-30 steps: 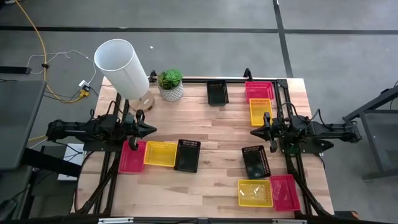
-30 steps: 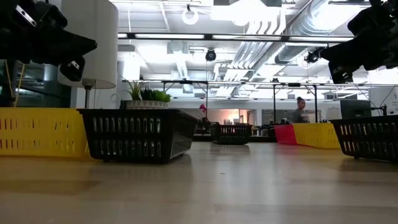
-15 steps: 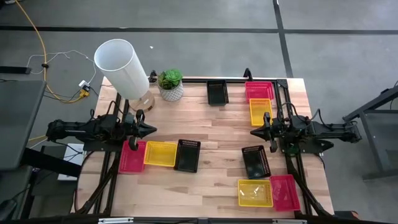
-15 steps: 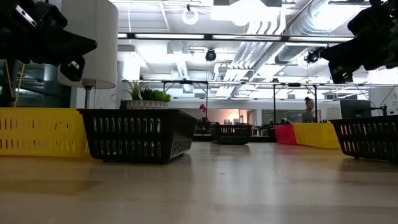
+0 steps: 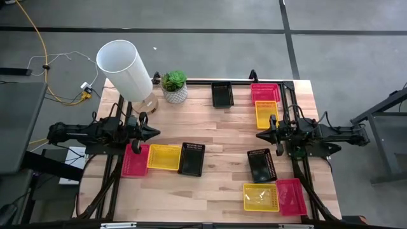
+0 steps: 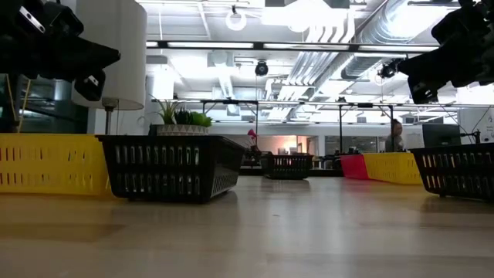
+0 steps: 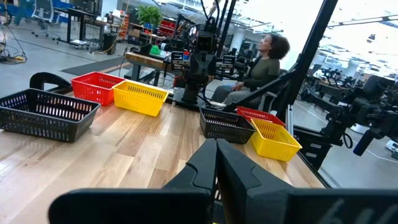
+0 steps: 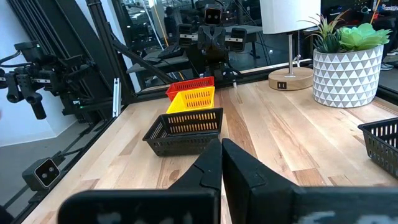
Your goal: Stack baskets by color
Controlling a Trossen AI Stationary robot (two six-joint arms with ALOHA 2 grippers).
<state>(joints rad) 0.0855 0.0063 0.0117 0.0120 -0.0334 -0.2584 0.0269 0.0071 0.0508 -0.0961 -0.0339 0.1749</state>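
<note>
We see nine baskets spread on the worktop [image 5: 216, 137], none stacked. Left side: red basket [image 5: 135, 159], yellow basket [image 5: 164, 157] and black basket [image 5: 191, 158] in a row, touching side by side. Far edge: lone black basket [image 5: 222, 95], plus red basket [image 5: 265, 93] with yellow basket [image 5: 266, 114] just in front of it. Right near side: black basket [image 5: 261, 165] tilted, then yellow basket [image 5: 261, 197] beside red basket [image 5: 291, 196]. Left hand [image 5: 154, 132] hovers above the left row's far edge, fingers pinched together, holding nothing. Right hand [image 5: 259, 135] hovers between the far yellow basket and the tilted black one, also pinched closed and empty. White cylinder [image 5: 124, 70] and potted plant [image 5: 173, 86] sit at the far left corner.
</note>
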